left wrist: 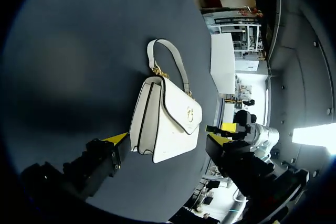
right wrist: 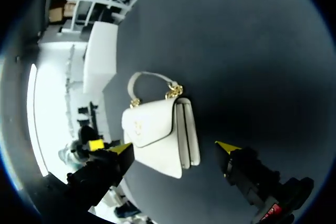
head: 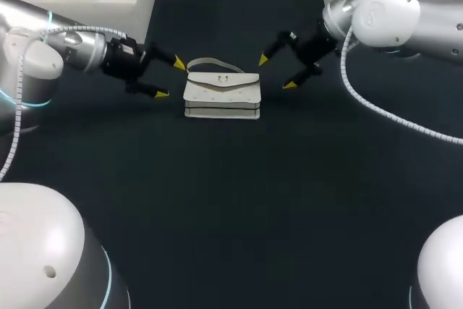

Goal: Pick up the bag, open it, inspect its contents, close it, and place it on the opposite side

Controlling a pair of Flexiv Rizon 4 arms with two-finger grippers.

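Jaws spread, flanking the bag (head: 221,95) (contents hidden).

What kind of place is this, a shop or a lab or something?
Most likely a robot lab or test bench, not a shop. Two robot arms, the left gripper and the right gripper both open, flank a lone white handbag on a dark table.
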